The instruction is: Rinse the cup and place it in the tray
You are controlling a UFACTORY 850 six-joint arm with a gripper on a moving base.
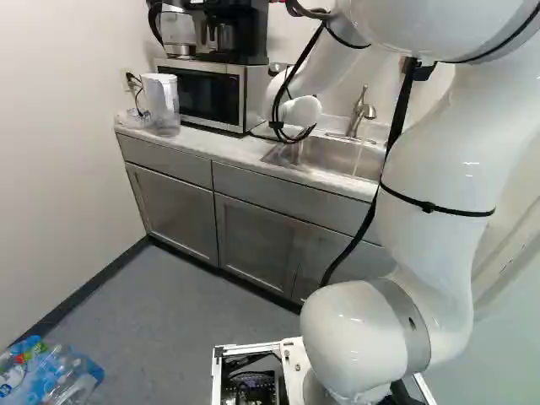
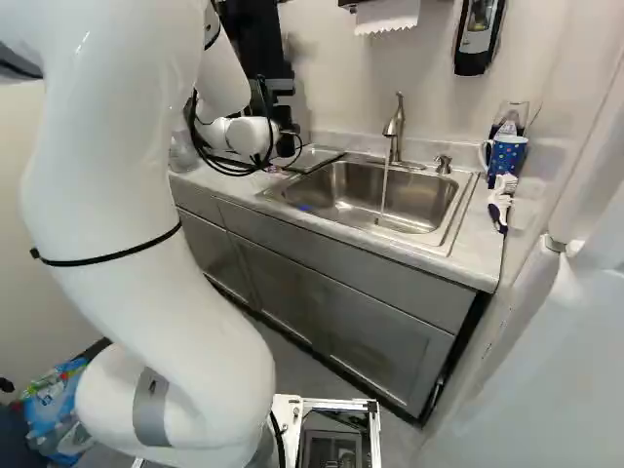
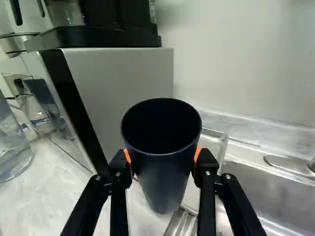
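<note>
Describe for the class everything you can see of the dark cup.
The cup is smooth, dark navy, perhaps coated metal, tapering from a wide, open, upward-facing mouth; no handle shows. Orange pads of the end effector grip its sides, by the microwave and a clear tray. Its inside is too dark to judge; base contact is unclear.

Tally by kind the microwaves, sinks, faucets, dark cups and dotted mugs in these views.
Microwave: 1
Sink: 1
Faucet: 1
Dark cup, in the pincer: 1
Dotted mug: 1
Total: 5
</note>
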